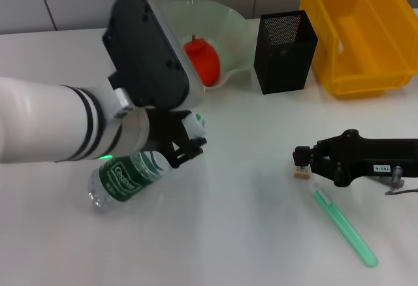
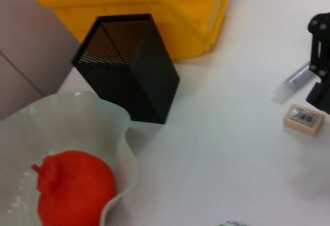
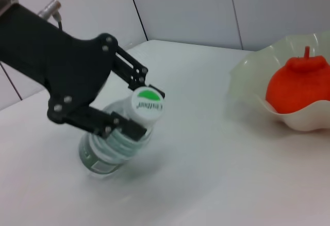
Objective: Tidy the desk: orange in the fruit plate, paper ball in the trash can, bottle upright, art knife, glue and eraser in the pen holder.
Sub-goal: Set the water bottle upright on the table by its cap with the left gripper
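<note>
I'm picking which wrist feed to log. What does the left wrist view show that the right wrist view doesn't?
Only the left wrist view shows the pen holder, the trash can, the eraser and, beside the eraser, part of the right hand. Only the right wrist view shows the left hand shut on the neck of the tilted bottle. Both show the orange sitting in the fruit plate and the white desk.
</note>
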`<state>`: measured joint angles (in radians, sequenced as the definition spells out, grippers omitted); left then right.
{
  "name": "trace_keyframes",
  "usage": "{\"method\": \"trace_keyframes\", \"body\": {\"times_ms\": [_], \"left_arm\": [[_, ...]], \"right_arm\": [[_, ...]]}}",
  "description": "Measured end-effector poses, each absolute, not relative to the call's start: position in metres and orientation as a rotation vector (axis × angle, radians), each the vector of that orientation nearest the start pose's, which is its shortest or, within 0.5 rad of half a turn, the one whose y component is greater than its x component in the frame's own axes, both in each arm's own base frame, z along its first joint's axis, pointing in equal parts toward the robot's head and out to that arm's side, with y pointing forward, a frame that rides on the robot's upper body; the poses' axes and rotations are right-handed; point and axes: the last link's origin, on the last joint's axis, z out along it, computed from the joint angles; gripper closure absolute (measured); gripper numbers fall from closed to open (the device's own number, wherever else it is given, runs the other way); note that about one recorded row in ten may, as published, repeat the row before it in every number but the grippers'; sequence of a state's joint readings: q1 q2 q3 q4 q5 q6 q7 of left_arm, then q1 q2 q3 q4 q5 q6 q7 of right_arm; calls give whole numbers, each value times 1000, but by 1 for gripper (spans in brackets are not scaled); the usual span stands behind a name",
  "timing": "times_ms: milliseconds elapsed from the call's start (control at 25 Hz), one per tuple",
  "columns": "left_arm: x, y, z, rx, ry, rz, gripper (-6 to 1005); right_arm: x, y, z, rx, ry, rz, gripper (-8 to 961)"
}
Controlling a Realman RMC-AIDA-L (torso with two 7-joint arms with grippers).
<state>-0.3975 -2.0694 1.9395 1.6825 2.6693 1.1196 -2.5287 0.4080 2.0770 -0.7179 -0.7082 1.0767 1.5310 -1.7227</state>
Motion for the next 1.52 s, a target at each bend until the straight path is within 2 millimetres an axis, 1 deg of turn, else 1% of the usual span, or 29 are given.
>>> {"method": "trace_keyframes", "body": {"times_ms": [360, 400, 520, 560, 920, 1160, 1520], "left_arm": [[-112, 312, -56, -2626, -132, 263, 550], [-108, 312, -52, -2629, -129, 229, 550], [-106, 312, -49, -2624, -125, 214, 549], [-104, 312, -45, -2613, -120, 195, 549], [-101, 311, -40, -2603, -118, 179, 546], [-98, 311, -31, -2579, -116, 149, 545], [-98, 309, -30, -2582, -124, 135, 542]], "right_arm": [[304, 299, 1, -2697, 778, 540, 894], [304, 300, 1, -2697, 777, 540, 894], [304, 300, 1, -2696, 777, 539, 894], [304, 300, 1, -2696, 777, 538, 894], [304, 301, 2, -2694, 774, 536, 894], [304, 301, 2, -2694, 773, 536, 894], [305, 300, 2, -2694, 773, 535, 894]]}}
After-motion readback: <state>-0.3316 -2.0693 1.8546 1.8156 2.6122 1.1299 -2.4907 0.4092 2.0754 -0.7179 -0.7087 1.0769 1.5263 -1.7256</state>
